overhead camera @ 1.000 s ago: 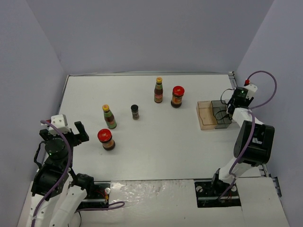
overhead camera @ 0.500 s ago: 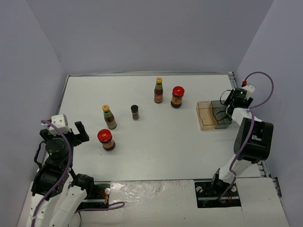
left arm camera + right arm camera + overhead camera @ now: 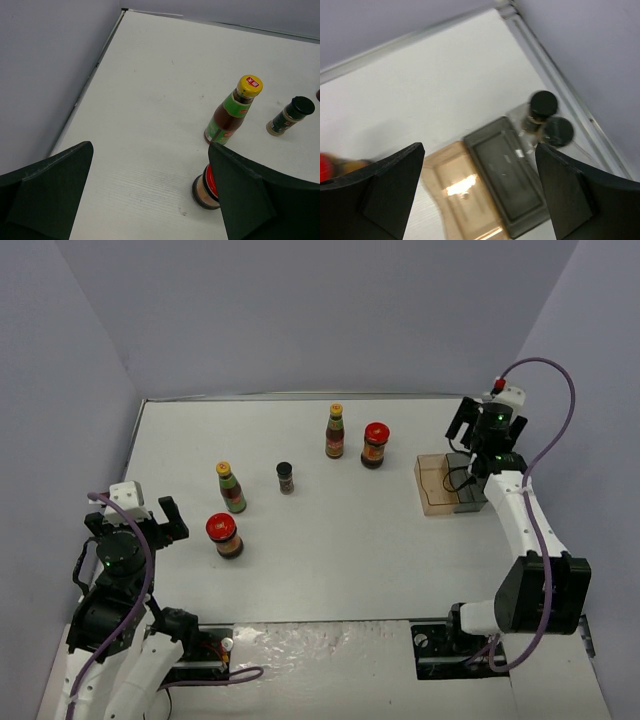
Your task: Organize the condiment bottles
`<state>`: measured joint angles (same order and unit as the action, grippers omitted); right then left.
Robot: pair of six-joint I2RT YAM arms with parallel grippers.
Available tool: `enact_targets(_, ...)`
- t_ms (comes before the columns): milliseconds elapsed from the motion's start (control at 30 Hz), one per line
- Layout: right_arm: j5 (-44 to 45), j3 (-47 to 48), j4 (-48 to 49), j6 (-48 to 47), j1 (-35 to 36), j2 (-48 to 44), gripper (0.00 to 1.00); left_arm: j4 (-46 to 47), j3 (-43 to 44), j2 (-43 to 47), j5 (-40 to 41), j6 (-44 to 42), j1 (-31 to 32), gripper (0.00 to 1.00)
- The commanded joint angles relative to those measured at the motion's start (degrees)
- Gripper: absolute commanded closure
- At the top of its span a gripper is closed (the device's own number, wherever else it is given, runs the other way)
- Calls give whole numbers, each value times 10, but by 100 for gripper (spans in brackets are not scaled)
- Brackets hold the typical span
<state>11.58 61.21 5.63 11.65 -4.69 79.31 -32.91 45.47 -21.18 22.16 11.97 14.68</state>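
Note:
On the table stand two yellow-capped dark bottles [image 3: 231, 487] [image 3: 335, 430], two red-lidded jars [image 3: 223, 535] [image 3: 375, 444] and a black-capped shaker [image 3: 285, 476]. In the right wrist view two more black-capped shakers [image 3: 543, 105] [image 3: 558, 131] stand close together in the tray's clear end section. My right gripper [image 3: 468, 440] [image 3: 479, 146] hangs open above the tray, holding nothing. My left gripper [image 3: 170, 520] [image 3: 150, 146] is open at the near left, empty. Just beside its right finger is the near red-lidded jar [image 3: 206, 186], with the yellow-capped bottle [image 3: 232, 110] behind.
The tray [image 3: 432, 502] lies at the right, with a brownish section [image 3: 451, 200] and a grey section [image 3: 507, 170]. The table's right rail [image 3: 555, 80] runs close behind the shakers. Purple walls enclose the table on three sides.
My right gripper has opened and lifted up and back from the tray's right end. The left arm and the bottles on the table have not moved.

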Motion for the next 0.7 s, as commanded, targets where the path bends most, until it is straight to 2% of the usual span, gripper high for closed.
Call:
enact_targets(0,-102,49,-22,-24,97,-46,6,35,15,-16,2,-6,3,3)
enact_targets(167,-181,89,1,-71,216,-5,6,35,13,-14,1,-6,2,3)
enact_targets(333,-245,141,27,-168,339,103,6,35,11,-16,-1,-7,1,3)
enact_targets(667,-321,249,97,-208,402,287,6,32,11,-27,-3,-8,-2,3)
